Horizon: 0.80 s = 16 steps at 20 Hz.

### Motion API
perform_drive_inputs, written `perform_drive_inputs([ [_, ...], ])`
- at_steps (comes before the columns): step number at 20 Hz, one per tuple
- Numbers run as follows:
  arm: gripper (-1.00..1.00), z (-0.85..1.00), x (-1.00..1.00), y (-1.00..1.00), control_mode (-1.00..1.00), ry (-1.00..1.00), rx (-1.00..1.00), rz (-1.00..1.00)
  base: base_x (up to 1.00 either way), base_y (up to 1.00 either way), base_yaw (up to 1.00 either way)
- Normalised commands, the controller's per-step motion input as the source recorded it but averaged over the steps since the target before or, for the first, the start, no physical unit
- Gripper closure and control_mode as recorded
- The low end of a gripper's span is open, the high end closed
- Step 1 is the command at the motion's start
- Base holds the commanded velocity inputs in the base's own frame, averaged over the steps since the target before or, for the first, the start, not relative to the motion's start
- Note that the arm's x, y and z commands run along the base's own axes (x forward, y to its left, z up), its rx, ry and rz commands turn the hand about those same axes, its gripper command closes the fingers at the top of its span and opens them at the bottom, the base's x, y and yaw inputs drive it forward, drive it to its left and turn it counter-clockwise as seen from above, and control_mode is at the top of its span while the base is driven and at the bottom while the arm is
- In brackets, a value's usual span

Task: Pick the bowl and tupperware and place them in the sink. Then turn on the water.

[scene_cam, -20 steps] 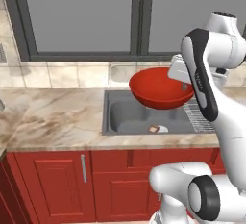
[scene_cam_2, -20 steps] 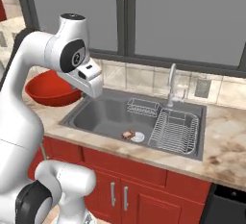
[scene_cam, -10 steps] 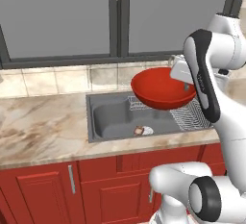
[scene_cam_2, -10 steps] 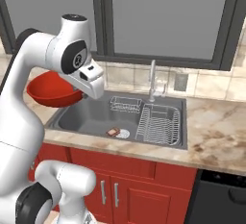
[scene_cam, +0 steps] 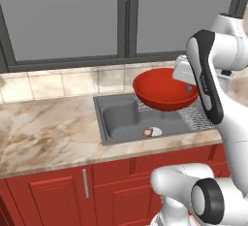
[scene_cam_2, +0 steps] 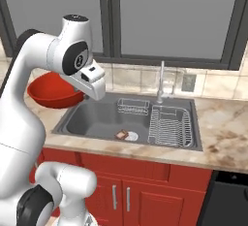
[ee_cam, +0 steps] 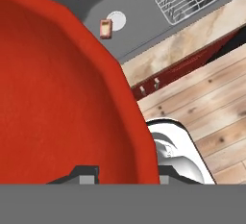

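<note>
Red and glossy, the wide, shallow round bowl (scene_cam: 163,90) hangs in the air above the grey metal sink basin (scene_cam: 121,118), its rim pinched in the claw (ee_cam: 124,172), one dark fingertip (ee_cam: 85,175) inside the rim and one outside. From the hand camera the bowl's smooth inner wall covers the left side; beyond it lie the white drain cover, a small brown object and wooden floor planks (ee_cam: 211,107). From the right base camera one curved chrome faucet (scene_cam_2: 162,80) and two wire racks (scene_cam_2: 169,123) are visible, set in the marbled beige countertop (scene_cam_2: 220,133) over red cabinets (scene_cam: 72,191)
</note>
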Motion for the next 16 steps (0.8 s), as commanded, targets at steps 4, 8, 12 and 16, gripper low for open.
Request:
perform_drive_inputs([
  [4, 1.0, 0.0, 0.0, 0.0, 1.0, 0.0, 0.0, 0.0, 0.33, 0.4, -0.03],
  [8, 1.0, 0.0, 0.0, 0.0, 1.0, 0.0, 0.0, 0.0, 0.38, 0.28, -0.03],
  [12, 1.0, 0.0, 0.0, 0.0, 1.0, 0.0, 0.0, 0.0, 0.46, 0.2, -0.03],
  [16, 1.0, 0.0, 0.0, 0.0, 1.0, 0.0, 0.0, 0.0, 0.56, 0.07, 0.0],
])
